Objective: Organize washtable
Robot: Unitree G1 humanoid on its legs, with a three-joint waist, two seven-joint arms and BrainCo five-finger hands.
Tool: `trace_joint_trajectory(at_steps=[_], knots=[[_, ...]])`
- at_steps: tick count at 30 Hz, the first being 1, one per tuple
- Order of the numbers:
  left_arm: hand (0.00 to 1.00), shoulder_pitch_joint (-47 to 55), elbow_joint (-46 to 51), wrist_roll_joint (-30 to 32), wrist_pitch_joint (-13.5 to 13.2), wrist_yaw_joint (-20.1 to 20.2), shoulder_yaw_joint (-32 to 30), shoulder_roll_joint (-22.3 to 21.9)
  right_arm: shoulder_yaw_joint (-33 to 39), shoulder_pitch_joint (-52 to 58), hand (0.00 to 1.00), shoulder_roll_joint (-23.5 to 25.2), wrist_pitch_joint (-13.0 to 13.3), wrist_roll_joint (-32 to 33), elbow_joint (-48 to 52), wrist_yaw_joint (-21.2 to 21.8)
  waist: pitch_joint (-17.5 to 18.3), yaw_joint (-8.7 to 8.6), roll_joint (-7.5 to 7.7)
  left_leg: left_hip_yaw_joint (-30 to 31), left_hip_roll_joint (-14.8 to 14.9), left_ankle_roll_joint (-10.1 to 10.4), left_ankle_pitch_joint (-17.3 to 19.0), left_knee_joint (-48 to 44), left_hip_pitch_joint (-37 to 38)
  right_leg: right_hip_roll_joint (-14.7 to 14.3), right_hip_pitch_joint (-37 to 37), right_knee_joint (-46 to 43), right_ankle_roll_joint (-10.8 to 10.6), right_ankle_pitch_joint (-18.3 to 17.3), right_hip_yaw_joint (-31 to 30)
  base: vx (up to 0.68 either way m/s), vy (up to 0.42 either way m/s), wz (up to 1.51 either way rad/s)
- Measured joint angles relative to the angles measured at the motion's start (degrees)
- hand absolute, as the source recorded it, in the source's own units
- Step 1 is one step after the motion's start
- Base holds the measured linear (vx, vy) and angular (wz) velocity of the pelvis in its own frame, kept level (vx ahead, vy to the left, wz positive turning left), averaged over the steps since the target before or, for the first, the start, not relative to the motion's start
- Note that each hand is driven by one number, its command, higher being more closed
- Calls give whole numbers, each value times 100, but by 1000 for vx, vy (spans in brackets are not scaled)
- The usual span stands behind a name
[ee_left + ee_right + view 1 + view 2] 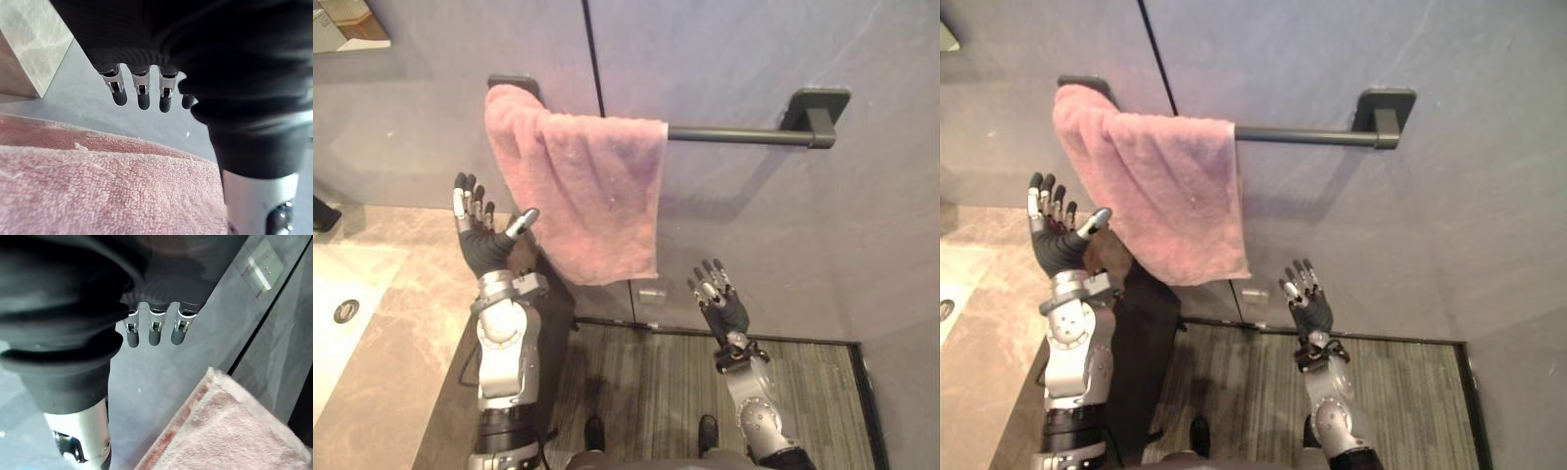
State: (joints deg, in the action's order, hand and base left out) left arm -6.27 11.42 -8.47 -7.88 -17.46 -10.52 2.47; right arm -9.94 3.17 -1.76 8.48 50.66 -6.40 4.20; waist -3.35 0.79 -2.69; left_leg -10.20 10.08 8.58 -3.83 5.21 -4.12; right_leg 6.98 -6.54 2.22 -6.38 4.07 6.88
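You face a grey panelled wall with a dark vertical seam; striped grey flooring lies below it.

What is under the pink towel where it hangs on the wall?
The towel hangs over a dark bar: the bar's bare right stretch and right bracket show, and a corner of the left bracket peeks out. The bar's left stretch and the wall behind are covered.

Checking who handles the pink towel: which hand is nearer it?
Left. The left hand is open beside the lower left edge of the pink towel; the right hand, also open, is lower, off to its right.
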Motion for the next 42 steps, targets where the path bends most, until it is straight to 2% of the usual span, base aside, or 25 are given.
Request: trace_joint_trajectory(at_steps=[5,10,17,22,29,42], knots=[[0,25,0,-109,-3,33,-141,51,-4,-121,0,-113,-10,518,0,281,0,3,3,-66,-4,-2,-1,3,-21,-4,-71,-1,1,29,-76,-4,8,-7],[0,24,-1,-216,-23,121,-146,119,-9,-132,0,-171,-10,520,-5,398,-3,-1,7,-62,-6,-14,-10,7,-21,-3,-73,-1,3,34,-77,0,0,0],[0,22,-2,-380,-56,129,-145,123,-65,-563,0,-210,-9,263,-264,349,-38,-1,42,-37,-8,-27,-38,19,-62,-4,-100,-1,8,43,-67,-4,3,1],[0,-6,-3,-446,-154,179,-142,147,-363,-1177,0,-195,-2,134,-367,338,-166,9,96,5,-15,-30,-53,18,-86,-3,-108,-2,14,48,-57,-2,5,2],[0,-27,-4,-598,-154,255,-112,225,-727,-1933,0,-105,-3,83,-629,276,-339,14,89,74,-16,-21,-95,16,-152,-4,-151,-15,21,57,-6,-3,8,2],[0,-169,-3,-737,-156,369,-100,246,-924,-2420,0,-111,-7,19,-857,75,-557,18,76,208,-15,-32,-174,27,-232,-4,-158,-22,53,81,106,-15,10,4]])
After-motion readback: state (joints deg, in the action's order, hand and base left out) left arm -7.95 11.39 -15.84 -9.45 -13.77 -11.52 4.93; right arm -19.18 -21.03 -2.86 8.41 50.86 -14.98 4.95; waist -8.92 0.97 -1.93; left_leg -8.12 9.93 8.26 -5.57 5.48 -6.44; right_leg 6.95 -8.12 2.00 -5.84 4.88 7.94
